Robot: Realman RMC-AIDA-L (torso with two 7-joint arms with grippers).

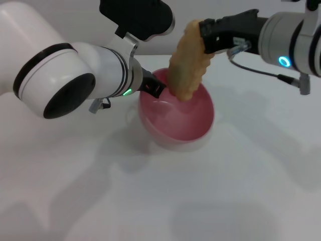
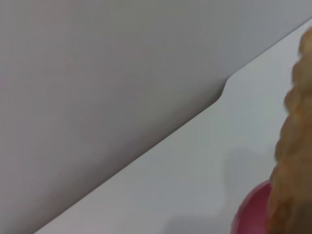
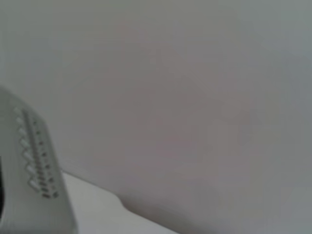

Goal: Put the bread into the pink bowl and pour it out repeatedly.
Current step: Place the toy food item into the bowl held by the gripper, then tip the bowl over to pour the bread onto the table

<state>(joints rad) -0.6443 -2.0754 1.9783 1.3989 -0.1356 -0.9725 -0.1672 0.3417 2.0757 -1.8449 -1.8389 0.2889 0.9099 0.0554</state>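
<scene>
Right gripper [image 1: 206, 36]: clamped on upper end of bread [image 1: 188, 63]. No legible writing anywhere. Bread: long axis near upright, slightly tilted, lower end dipping into pink bowl [image 1: 198, 125], tan side facing camera. Left gripper [image 1: 154, 88]: at bowl's left rim, clamped on it. Bowl held tilted above white table [image 1: 200, 201].

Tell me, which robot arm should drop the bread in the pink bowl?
The right one, probably. The right gripper already holds the bread upright, its lower end dipping inside the pink bowl. The left gripper is busy gripping the bowl's rim.
</scene>
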